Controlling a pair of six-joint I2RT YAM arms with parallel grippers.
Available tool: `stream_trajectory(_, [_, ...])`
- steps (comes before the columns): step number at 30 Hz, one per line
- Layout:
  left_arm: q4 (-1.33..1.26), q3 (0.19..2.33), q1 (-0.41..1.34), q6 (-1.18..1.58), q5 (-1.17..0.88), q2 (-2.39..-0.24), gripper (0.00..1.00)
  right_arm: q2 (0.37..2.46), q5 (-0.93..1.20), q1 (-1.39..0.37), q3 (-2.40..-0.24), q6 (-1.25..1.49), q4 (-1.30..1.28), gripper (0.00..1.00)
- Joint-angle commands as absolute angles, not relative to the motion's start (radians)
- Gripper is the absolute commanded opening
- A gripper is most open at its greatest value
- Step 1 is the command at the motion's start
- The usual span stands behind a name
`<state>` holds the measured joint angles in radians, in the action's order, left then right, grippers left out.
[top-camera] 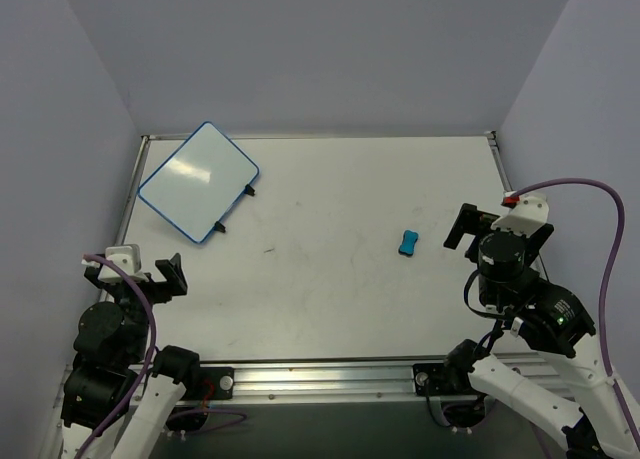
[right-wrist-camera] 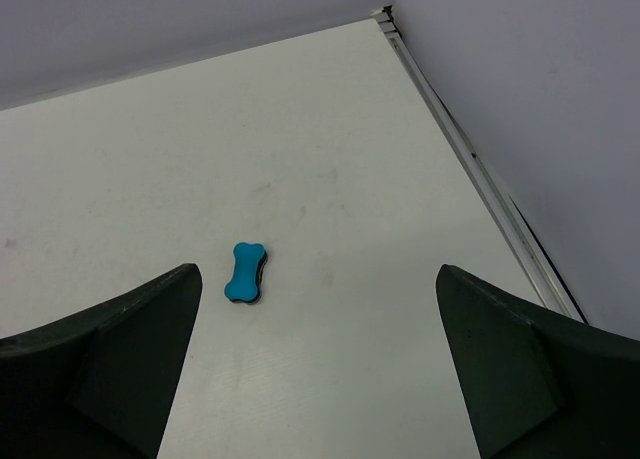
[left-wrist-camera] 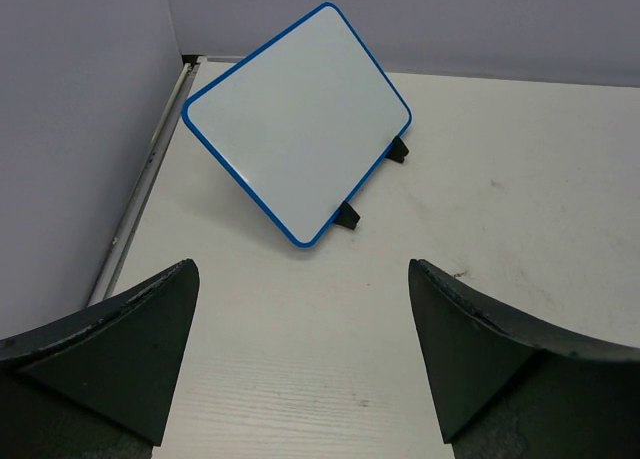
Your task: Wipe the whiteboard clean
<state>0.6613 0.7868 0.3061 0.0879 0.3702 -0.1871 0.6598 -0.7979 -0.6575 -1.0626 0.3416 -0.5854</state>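
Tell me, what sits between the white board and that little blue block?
Nothing but bare tabletop lies between the whiteboard and the blue block; the top view shows the whole stretch.

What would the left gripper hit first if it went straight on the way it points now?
Probably the whiteboard: its near corner sits dead ahead between the open fingers of the left gripper, nothing in between. If tilted downward, it could touch the table first.
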Motion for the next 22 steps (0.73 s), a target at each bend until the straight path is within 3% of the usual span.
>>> stream_trajectory(1, [0.6, 0.79, 0.31, 0.075, 0.347, -0.189, 0.94, 0.661, -0.838, -0.666, -1.057, 0.334, -0.554, 1.0])
stream_trajectory(22, [0.6, 0.79, 0.308, 0.077, 0.354, -0.199, 0.94, 0.643, -0.851, -0.666, -1.051, 0.334, -0.557, 1.0])
